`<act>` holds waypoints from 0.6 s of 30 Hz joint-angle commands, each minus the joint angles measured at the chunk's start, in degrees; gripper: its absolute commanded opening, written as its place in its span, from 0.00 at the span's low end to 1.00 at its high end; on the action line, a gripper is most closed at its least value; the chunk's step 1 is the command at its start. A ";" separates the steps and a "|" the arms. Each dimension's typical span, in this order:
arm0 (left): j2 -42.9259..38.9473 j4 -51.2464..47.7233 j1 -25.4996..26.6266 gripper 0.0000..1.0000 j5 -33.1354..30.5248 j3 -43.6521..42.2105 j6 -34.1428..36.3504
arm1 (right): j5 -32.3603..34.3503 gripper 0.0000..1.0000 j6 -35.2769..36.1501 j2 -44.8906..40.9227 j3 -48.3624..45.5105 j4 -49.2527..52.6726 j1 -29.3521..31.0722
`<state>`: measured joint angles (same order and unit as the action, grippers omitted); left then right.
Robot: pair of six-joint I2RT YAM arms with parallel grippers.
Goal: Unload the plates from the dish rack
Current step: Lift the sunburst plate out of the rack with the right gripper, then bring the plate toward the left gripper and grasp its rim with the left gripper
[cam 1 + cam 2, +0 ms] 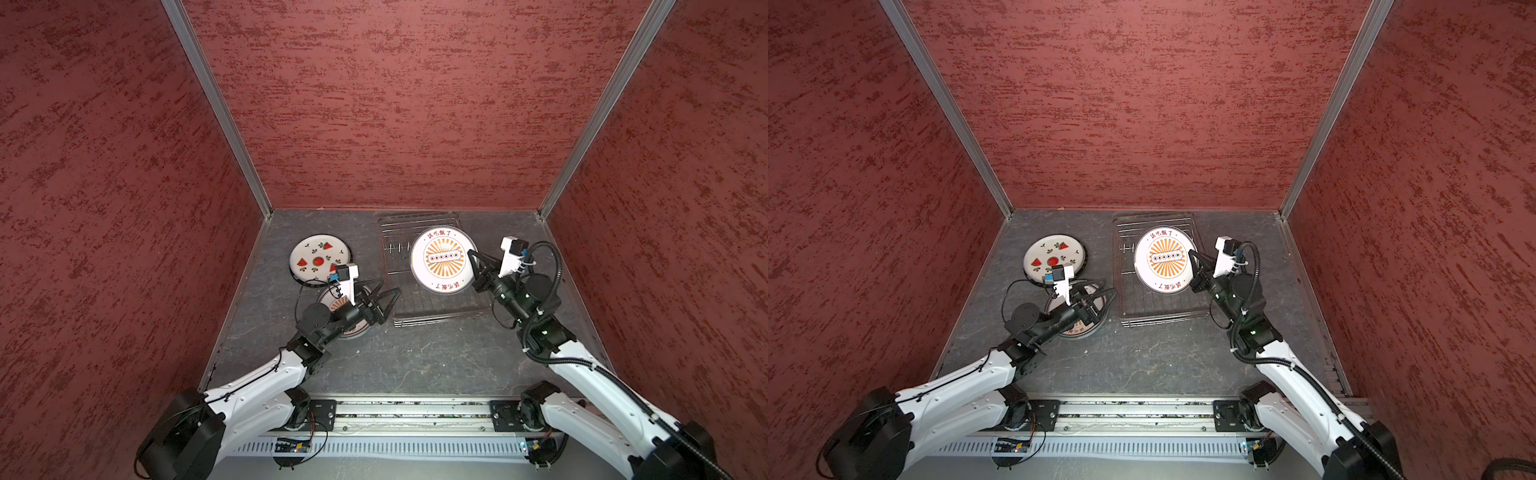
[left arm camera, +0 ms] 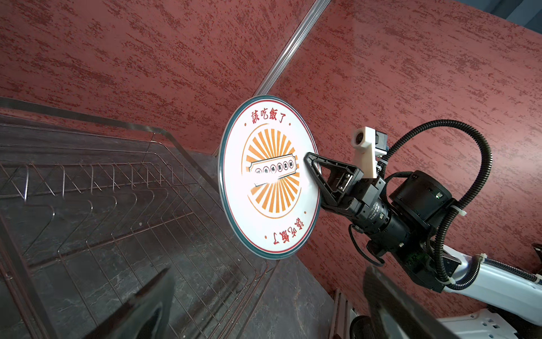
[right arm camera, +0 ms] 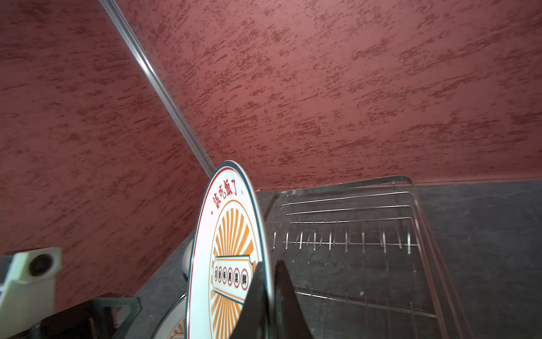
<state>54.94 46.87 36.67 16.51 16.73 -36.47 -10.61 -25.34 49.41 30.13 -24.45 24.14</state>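
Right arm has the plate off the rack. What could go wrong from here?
1. The right pincer pinches the sunburst plate only at its rim, on edge above the dish rack; it could swivel or slip and drop onto it.
2. The open left pincer hangs over a second sunburst plate beside the rack; carrying leftward could strike the pincer.

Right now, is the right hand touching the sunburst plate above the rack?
Touching. The right wrist view shows the right hand shut on the sunburst plate, with a finger on each face of its rim.
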 commanded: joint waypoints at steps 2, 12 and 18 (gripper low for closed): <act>1.35 -2.52 1.90 0.99 -0.25 2.21 1.58 | -11.34 0.00 -5.63 -1.95 -1.30 -10.84 -0.41; 4.03 -5.22 5.33 0.52 -4.61 5.05 2.28 | -14.26 0.00 -5.27 -1.44 -4.77 -16.20 -0.55; 5.86 -6.24 6.17 0.35 -5.85 6.70 1.85 | -14.68 0.00 -3.75 -0.88 -6.88 -19.29 -0.59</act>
<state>59.90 41.45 42.46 11.94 21.76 -35.00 -24.05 -29.34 48.73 23.44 -37.19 23.86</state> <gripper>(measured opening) 0.358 0.076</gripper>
